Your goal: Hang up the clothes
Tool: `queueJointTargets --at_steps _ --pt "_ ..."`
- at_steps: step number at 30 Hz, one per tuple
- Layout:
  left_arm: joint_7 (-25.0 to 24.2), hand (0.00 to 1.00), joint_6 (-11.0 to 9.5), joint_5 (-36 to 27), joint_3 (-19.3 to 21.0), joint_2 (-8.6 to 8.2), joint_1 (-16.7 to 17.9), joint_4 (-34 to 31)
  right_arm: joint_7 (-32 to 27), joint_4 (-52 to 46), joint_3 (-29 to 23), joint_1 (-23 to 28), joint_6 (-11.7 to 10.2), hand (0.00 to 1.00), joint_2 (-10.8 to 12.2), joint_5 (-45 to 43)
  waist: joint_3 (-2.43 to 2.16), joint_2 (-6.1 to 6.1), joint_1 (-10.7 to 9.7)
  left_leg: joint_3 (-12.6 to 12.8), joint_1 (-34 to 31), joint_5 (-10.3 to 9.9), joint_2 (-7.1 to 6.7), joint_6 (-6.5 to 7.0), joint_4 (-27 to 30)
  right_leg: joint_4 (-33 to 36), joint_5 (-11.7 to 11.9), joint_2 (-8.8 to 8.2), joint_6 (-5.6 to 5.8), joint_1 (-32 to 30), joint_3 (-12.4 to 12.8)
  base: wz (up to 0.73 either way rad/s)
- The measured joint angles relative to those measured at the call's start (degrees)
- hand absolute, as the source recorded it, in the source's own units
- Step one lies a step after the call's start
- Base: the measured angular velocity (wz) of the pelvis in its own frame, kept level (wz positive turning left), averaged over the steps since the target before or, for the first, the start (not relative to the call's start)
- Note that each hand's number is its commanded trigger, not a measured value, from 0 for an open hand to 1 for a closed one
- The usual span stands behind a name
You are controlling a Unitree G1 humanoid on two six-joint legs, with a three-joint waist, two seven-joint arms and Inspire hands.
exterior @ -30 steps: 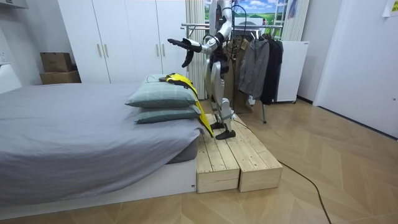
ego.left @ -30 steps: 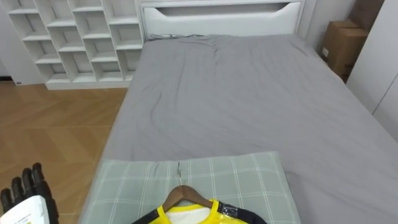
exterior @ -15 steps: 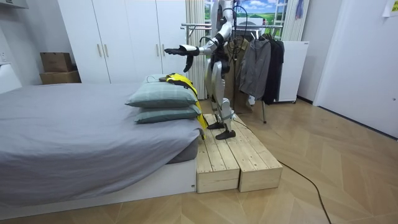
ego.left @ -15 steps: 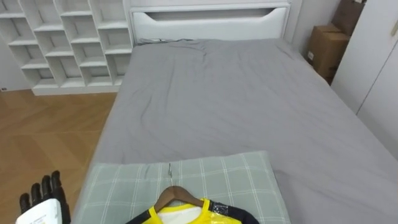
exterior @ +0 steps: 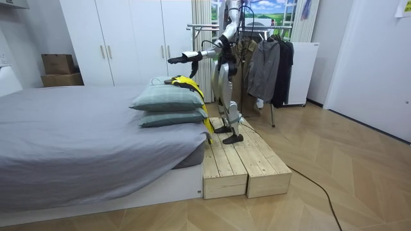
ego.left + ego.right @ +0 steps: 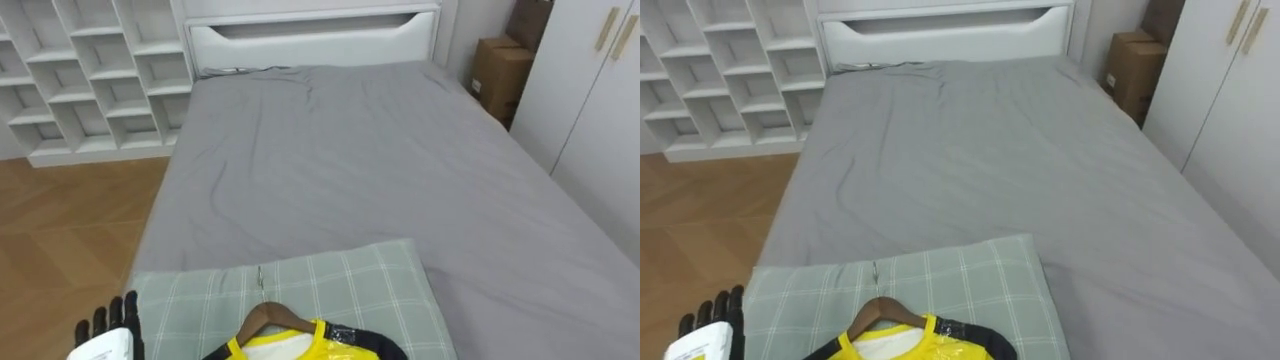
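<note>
A yellow and black garment [image 6: 300, 346] on a wooden hanger [image 6: 268, 318] lies on top of a green checked pillow [image 6: 340, 290] at the near end of the bed. My left hand [image 6: 106, 338] is at the lower left, beside the pillow's left edge, open with its fingers straight and apart from the garment. In the room view I stand on a wooden platform [image 5: 244, 160] at the bed's end, with that arm stretched out over the stacked pillows [image 5: 164, 99]. A dark shape [image 5: 191, 70] hangs just below it, too small to read.
The grey bed [image 6: 350, 170] stretches ahead to a white headboard [image 6: 310, 35]. White cube shelves [image 6: 80, 70] stand at the far left, a cardboard box [image 6: 497, 75] and wardrobe doors [image 6: 590, 90] at the right. Behind me stands a clothes rack [image 5: 270, 29] with dark garments [image 5: 266, 67].
The head camera has turned, so the whole scene slid left. My left hand has come in towards the pillow's edge. In the room view the outstretched arm has sunk a little.
</note>
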Motion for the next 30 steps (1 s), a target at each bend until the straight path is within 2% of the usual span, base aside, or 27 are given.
queueJointTargets --at_steps 5,11,18,25,30 --pt "-0.34 0.00 0.04 0.00 0.00 0.00 -0.05 0.55 0.15 -0.11 -0.26 0.29 -0.02 0.00 0.09 1.00 -0.07 -0.86 -0.30 0.00 -0.07 0.00 -0.01 0.00 0.46 0.03 0.00 -0.12 0.00 0.17 -0.18 0.00" --pt "-3.38 0.00 0.07 0.07 -0.43 -0.01 -0.83 0.83 0.05 -0.06 -1.36 -0.04 -0.06 0.00 0.11 0.87 -0.07 -1.20 -1.34 0.35 0.12 0.00 0.01 0.00 0.41 0.16 0.00 -0.18 0.00 0.22 -0.05 -0.02" --pt "-6.70 0.00 0.07 1.58 -1.75 -0.02 -2.55 0.93 -0.96 -0.06 -1.34 -0.18 -0.08 0.00 0.08 0.89 0.04 -0.97 -1.56 1.28 0.17 -0.01 0.34 -0.01 -0.25 0.82 0.04 0.16 -0.07 -0.49 0.54 -0.06" --pt "-7.38 0.00 0.23 1.69 -2.79 -0.11 -3.91 0.94 -1.23 -0.27 -1.29 -0.35 -0.17 0.00 0.06 0.43 0.08 -0.96 -1.89 1.78 -0.03 -0.01 0.39 -0.01 -0.46 0.79 0.05 0.51 -0.07 -1.06 0.60 -0.04" --pt "-7.38 0.00 1.43 2.64 -2.69 -0.13 -5.29 0.99 -1.12 -0.16 -1.14 -0.18 -0.09 0.00 -0.04 0.45 0.14 -0.72 -1.53 1.94 -1.06 0.00 0.44 -0.02 -0.27 0.83 0.07 0.49 -0.10 -2.25 1.10 -0.02"
